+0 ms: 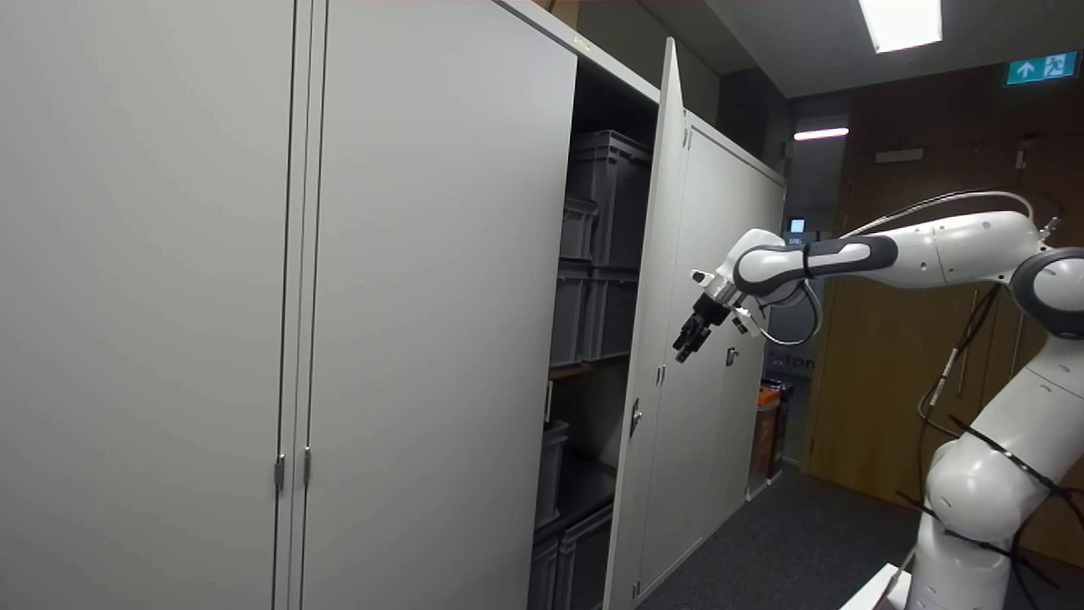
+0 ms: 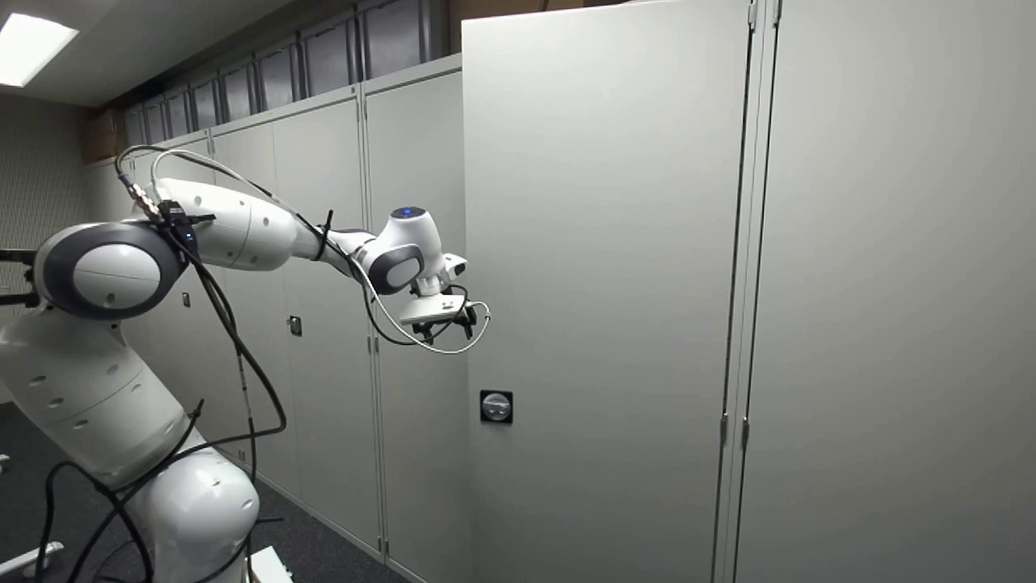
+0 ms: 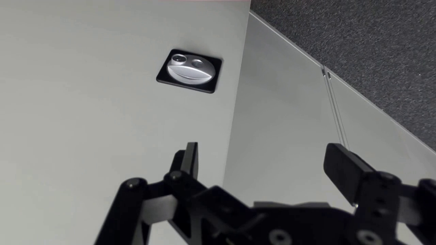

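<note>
My gripper point(image 3: 263, 146) is open, with nothing between its fingers in the wrist view. It hangs in the air, tilted down, beside a pale grey cabinet door that stands ajar; the door shows in both exterior views point(image 1: 656, 254) point(image 2: 599, 243) and in the wrist view point(image 3: 102, 119). The gripper also shows in both exterior views point(image 1: 684, 349) point(image 2: 447, 330), near the door's free edge. I see no clear contact. A round silver handle on a black square plate point(image 3: 190, 69) sits on the door near that edge; it also shows in an exterior view point(image 2: 496, 406), lower than the gripper.
Grey crates point(image 1: 622, 203) stand on shelves behind the ajar door. Closed cabinets point(image 2: 324, 243) run alongside. More crates point(image 2: 324, 65) line the cabinet tops. Bins point(image 1: 766, 424) and a wooden door point(image 1: 889, 398) stand at the back. Loose cables point(image 2: 243, 348) hang along the arm. The carpet point(image 3: 368, 44) is dark.
</note>
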